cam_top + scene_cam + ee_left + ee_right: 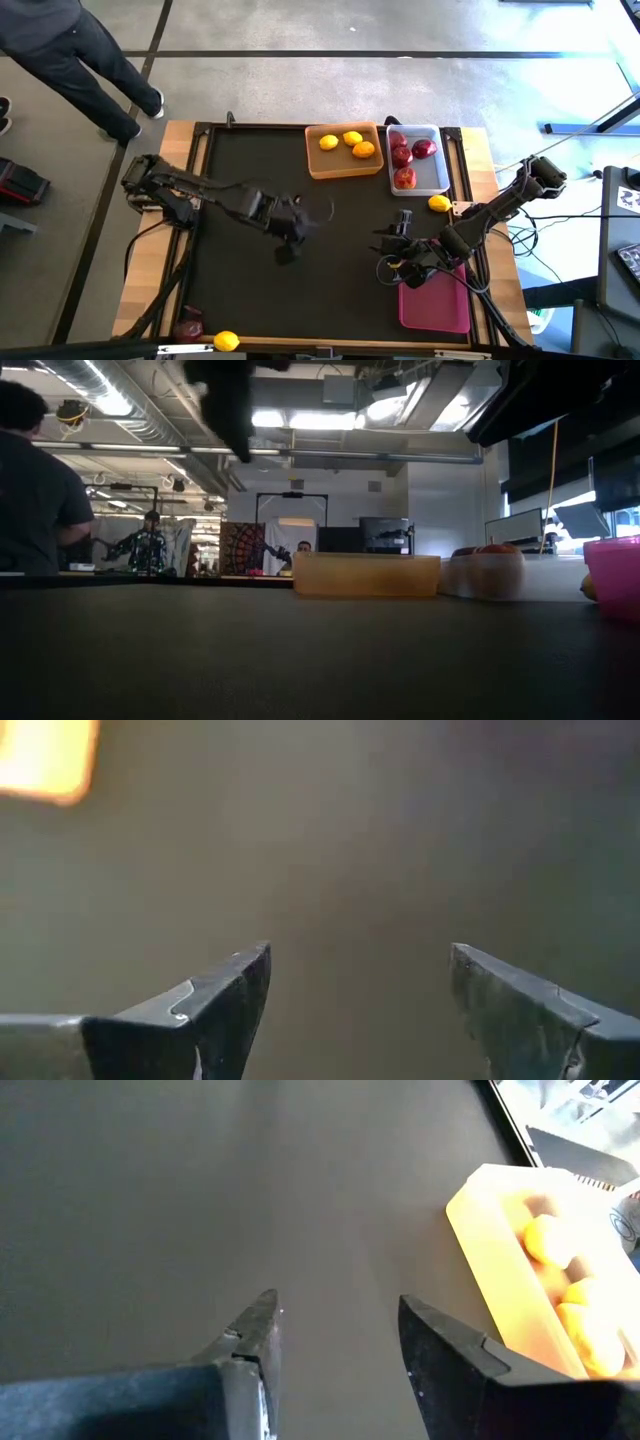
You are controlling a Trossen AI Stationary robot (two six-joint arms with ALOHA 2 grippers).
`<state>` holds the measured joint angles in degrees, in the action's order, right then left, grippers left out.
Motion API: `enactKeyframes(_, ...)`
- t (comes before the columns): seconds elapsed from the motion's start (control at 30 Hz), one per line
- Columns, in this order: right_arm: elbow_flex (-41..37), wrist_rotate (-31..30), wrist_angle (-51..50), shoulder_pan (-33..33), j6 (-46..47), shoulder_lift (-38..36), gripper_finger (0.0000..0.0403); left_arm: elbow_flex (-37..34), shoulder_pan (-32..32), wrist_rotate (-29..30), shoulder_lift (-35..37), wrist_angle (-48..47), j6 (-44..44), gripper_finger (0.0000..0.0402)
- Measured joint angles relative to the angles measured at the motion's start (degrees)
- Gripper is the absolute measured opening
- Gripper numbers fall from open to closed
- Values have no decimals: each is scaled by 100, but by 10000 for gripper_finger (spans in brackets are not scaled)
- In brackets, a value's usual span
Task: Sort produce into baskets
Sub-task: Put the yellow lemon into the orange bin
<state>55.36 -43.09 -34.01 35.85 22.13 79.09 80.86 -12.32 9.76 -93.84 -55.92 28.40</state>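
Lemons point(346, 143) in orange basket point(318, 165); left pincer point(287, 240) raised mid-table, spread, empty; right pincer point(400, 226) apart, empty.

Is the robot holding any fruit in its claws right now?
No. The left gripper and the right gripper both stand open over the bare dark mat, with nothing between their fingers.

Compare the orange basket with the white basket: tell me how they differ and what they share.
The orange basket holds three yellow-orange citrus fruits; the white basket holds red apples. The orange basket sits nearer the table's middle, the white basket to its right, close beside it. The orange one lies wider across, the white one runs longer front to back. Both are shallow rectangular trays at the table's far edge, and neither pincer is over them.
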Motion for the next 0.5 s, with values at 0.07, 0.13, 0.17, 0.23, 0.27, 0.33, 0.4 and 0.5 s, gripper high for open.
enactKeyframes(0.07,1,0,5,-1,0,0,156,0,-351,41,0,-303,468,300)
enactKeyframes(0.13,0,0,6,-1,0,0,156,0,-739,58,0,-593,985,300)
enactKeyframes(0.17,0,0,6,0,-3,0,156,0,-952,60,0,-694,1205,300)
enactKeyframes(0.23,0,1,6,-1,-7,0,156,0,-1365,82,0,-788,1551,300)
enactKeyframes(0.27,1,0,6,-2,-7,0,156,0,-1564,86,0,-804,1700,300)
enactKeyframes(0.33,0,0,8,0,-7,0,156,0,-1921,97,0,-809,1994,300)
enactKeyframes(0.4,-1,0,8,0,-7,0,156,0,-2251,110,0,-810,2300,300)
enactKeyframes(0.5,0,0,8,-2,-7,0,156,0,-2690,112,0,-806,2859,300)
